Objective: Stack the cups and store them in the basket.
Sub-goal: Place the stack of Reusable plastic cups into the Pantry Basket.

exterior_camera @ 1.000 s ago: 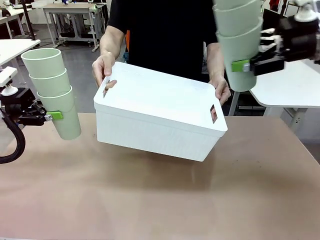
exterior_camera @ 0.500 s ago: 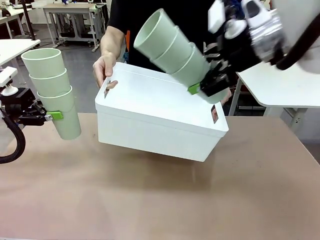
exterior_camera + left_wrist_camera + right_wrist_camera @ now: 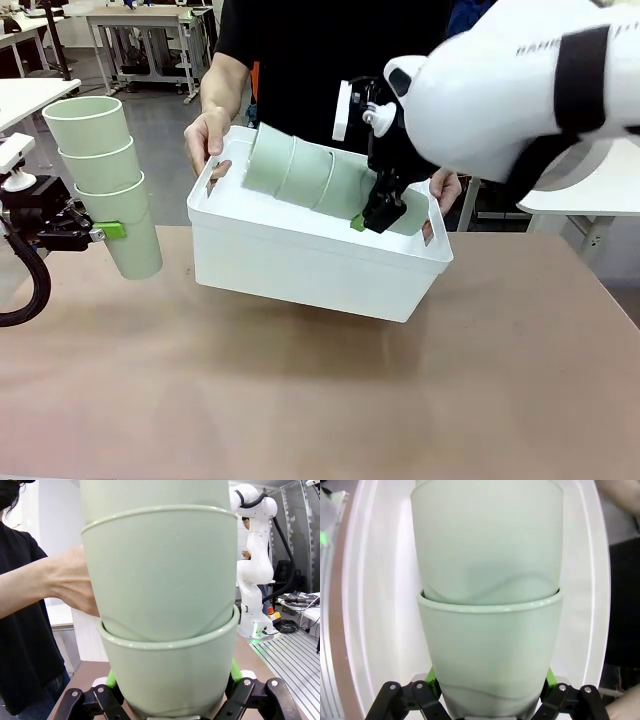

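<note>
A person's hands hold the white basket (image 3: 300, 262) tilted above the table, one hand at each short end. Over its open top hangs a stack of three mint-green cups (image 3: 305, 178) on its side, mouth toward picture left, with my right gripper (image 3: 382, 213) shut on the bottom cup. In the right wrist view that stack (image 3: 487, 610) points along the basket's white floor (image 3: 375, 605). At the far left my left gripper (image 3: 100, 232) is shut on another upright stack of three cups (image 3: 105, 180), which looms close in the left wrist view as cups (image 3: 160, 610).
The brown table (image 3: 320, 400) spreads in front of the basket. The person stands right behind the basket. White side tables (image 3: 590, 180) flank the scene, and my own white right arm (image 3: 255, 575) stands farther off in the left wrist view.
My right arm swung its stack from high at the right, tipped it sideways and lowered it to the basket's open top. The left arm and its stack have stayed still.
</note>
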`<control>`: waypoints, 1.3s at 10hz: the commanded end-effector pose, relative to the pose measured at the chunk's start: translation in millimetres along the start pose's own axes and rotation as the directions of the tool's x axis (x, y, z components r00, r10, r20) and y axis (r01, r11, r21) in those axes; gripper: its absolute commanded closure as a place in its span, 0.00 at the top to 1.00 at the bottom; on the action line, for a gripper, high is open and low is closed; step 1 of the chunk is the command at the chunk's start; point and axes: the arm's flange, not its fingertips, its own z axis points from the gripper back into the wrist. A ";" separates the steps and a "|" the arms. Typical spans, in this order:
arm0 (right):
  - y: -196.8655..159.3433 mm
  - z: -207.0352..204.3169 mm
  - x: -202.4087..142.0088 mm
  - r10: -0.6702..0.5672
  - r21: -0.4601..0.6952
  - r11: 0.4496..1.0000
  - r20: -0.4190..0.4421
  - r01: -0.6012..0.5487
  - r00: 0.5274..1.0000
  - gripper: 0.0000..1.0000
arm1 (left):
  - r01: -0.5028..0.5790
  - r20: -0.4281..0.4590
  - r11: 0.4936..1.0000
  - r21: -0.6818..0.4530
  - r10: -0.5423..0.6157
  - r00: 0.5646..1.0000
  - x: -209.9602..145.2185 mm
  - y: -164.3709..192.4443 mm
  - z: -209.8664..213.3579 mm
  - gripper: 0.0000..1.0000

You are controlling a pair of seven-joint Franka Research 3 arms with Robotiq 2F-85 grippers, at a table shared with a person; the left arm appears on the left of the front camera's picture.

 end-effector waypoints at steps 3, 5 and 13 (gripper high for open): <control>4.7 -32.4 -18.7 -0.024 -0.035 0.999 -0.122 0.020 0.992 0.86 | 0.007 0.009 1.000 0.000 -0.007 1.000 6.7 0.0 -0.7 0.90; 14.7 -49.9 -29.9 -0.010 -0.026 1.000 -0.179 0.006 0.984 0.86 | 0.007 0.009 1.000 0.000 -0.007 1.000 6.7 0.0 -0.7 0.90; 19.0 -69.6 -20.5 0.028 -0.003 1.000 -0.218 -0.029 0.975 1.00 | 0.007 0.009 1.000 0.000 -0.007 1.000 6.7 0.0 -0.7 0.90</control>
